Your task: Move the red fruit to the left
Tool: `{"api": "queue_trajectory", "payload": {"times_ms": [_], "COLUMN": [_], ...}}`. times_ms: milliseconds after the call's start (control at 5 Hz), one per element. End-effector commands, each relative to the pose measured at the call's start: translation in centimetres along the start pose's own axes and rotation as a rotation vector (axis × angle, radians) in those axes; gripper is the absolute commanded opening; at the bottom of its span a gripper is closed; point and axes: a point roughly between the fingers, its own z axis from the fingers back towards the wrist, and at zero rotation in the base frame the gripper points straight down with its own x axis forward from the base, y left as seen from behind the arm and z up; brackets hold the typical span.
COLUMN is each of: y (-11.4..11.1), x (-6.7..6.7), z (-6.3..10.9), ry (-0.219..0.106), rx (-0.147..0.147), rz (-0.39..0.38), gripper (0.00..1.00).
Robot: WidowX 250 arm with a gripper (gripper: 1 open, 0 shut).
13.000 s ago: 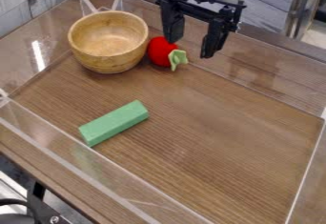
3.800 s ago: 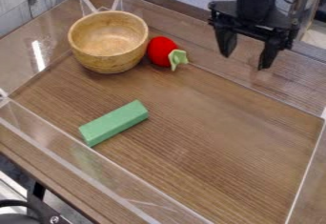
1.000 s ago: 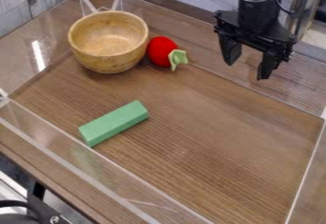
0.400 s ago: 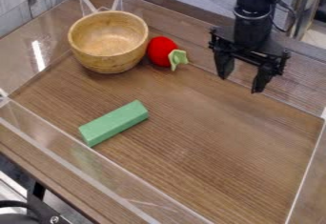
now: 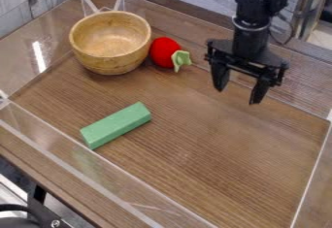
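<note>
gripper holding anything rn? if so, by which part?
Nothing is held. The gripper is open and empty above the table, to the right of the red fruit, not touching it.

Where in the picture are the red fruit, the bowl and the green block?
red fruit point(image 5: 163, 52), camera view, on its red body
bowl point(image 5: 109, 56), camera view, on its outer front wall
green block point(image 5: 116, 125), camera view, on its top face

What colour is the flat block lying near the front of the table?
Green; the flat block shows clearly in the camera view, lying on the brown wooden table.
</note>
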Motion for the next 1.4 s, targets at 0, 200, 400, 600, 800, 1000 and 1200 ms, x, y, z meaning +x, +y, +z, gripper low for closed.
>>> {"api": "queue_trajectory", "payload": {"times_ms": [0, 200, 400, 600, 800, 1000, 1200], "y": [1.5, 1.6, 3.4, 6.3, 9.3, 9.5, 9.6], "x": [0.7, 0.8, 1.4, 2.3, 3.5, 3.9, 4.3], "z": [1.1, 0.2, 0.2, -0.1, -0.6, -0.5, -0.3], "ry": [-0.046, -0.029, -0.041, -0.061, -0.079, -0.085, -0.089], "rx": [0.005, 0.017, 0.022, 0.023, 0.024, 0.028, 0.024], "rz": [0.109, 0.137, 0.253, 0.379, 0.506, 0.59, 0.662], "gripper": [1.0, 1.0, 1.0, 1.0, 1.0, 1.0, 1.0]}}
